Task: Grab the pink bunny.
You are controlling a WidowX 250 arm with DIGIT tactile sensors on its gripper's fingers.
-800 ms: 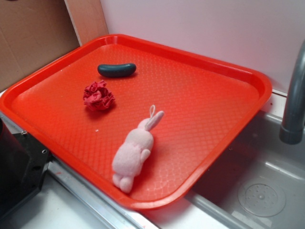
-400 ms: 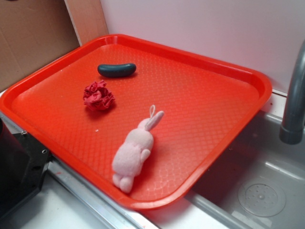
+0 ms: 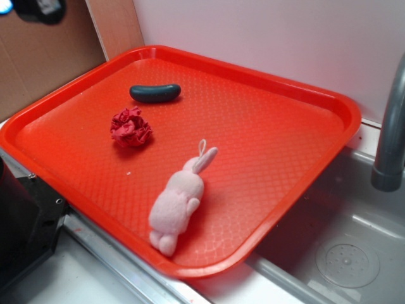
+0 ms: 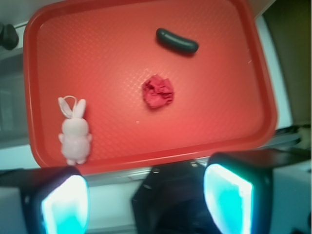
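The pink bunny (image 3: 177,201) lies on the red tray (image 3: 272,88) near its front edge, ears pointing to the back right. In the wrist view the bunny (image 4: 74,133) sits at the tray's lower left. My gripper (image 4: 146,202) is open and empty, high above the tray's near side, its two cyan-lit fingers (image 4: 66,204) wide apart. In the exterior view only a dark blurred bit of the gripper (image 3: 38,9) shows at the top left corner.
A red ruffled fabric ball (image 3: 131,127) and a dark green sausage-shaped toy (image 3: 155,92) lie on the tray's back left. A sink basin (image 3: 348,253) with a grey faucet (image 3: 392,126) is at the right. A black robot base (image 3: 22,221) stands at the front left.
A dark part of the gripper has come into the exterior view at the top left corner. The bunny and the other toys have not moved.
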